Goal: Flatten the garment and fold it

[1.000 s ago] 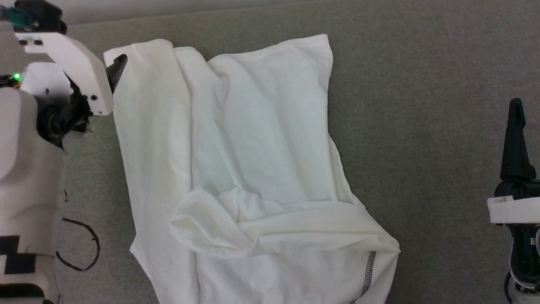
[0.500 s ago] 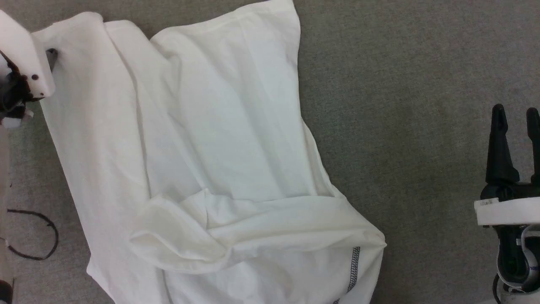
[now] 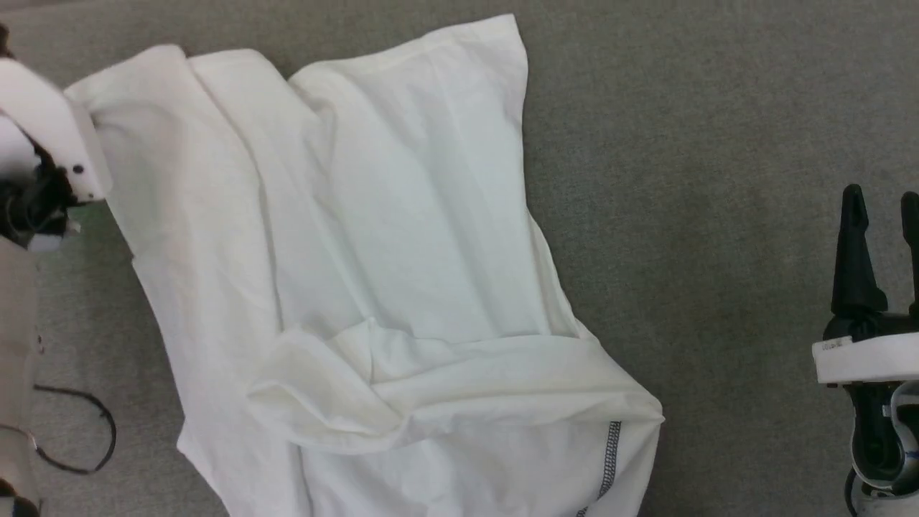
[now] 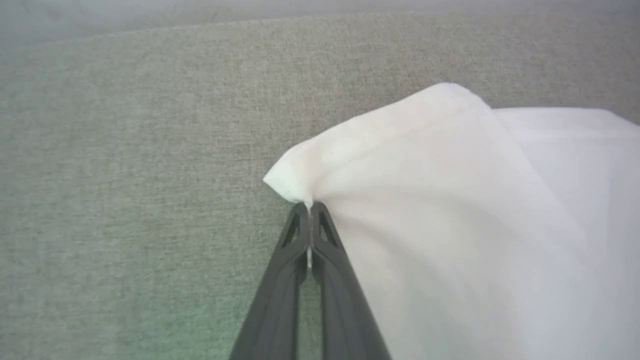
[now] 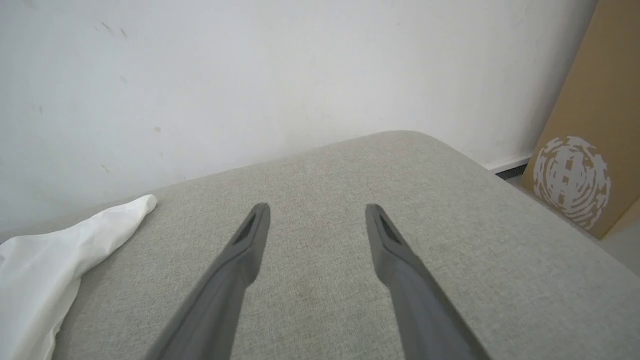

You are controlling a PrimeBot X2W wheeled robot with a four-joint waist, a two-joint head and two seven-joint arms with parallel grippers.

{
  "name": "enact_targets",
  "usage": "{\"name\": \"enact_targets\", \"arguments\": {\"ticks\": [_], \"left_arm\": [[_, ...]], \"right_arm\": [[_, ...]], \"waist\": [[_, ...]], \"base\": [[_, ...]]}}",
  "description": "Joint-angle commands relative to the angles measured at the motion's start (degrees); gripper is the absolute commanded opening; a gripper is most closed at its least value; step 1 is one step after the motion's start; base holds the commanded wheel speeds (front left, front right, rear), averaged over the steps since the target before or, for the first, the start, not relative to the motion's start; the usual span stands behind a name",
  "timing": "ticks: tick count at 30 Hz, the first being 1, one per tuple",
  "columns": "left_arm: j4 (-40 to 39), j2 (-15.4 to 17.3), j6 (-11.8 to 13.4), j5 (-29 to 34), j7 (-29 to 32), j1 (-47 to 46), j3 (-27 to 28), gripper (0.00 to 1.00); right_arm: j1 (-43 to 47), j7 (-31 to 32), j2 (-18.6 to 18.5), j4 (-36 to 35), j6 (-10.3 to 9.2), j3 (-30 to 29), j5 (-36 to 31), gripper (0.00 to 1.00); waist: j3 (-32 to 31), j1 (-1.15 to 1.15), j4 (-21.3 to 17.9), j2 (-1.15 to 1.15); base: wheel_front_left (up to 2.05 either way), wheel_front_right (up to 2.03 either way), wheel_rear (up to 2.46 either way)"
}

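White garment [image 3: 402,215] lies rumpled across the left and centre of the head view on a grey upholstered surface [image 3: 718,143], with a thick fold crossing its lower part and dark zigzag stitching [image 3: 610,459] near the bottom edge. Left pincer [image 4: 310,209] is pressed together, pinching the garment's upper-left corner. Right pincer [image 3: 882,201] is spread and empty at the right edge, well apart from the cloth.

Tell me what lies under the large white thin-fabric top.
The large white thin-fabric top lies on a grey woven surface, visible past its edges. The part directly beneath is covered, so anything lying there cannot be seen.
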Motion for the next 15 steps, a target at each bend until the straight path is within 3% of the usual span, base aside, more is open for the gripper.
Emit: {"name": "enact_targets", "arguments": {"ticks": [1, 7, 15], "left_arm": [[1.31, 0.13, 0.01, -0.50, -3.34, 2.71, 0.83, 0.00], [0.79, 1.20, -1.29, -1.93, -13.29, 5.10, 2.98, 0.00], [-6.78, 1.94, -2.80, -2.89, -19.61, 10.46, 2.80, 0.00]], "right_arm": [[0.57, 0.28, 0.12, 0.35, -0.05, -0.35, -0.69, 1.00], [2.73, 1.68, 0.13, 0.57, -0.05, -1.24, -1.34, 1.00], [6.11, 2.95, 0.21, 0.90, -0.05, -1.79, -1.69, 1.00]], "waist": [[-5.07, -0.01, 2.35, 0.00], [-12.42, -0.01, 5.34, 0.00], [-19.74, -0.01, 8.91, 0.00]], "base": [[0.00, 0.00, 0.00], [0.00, 0.00, 0.00], [0.00, 0.00, 0.00]]}}
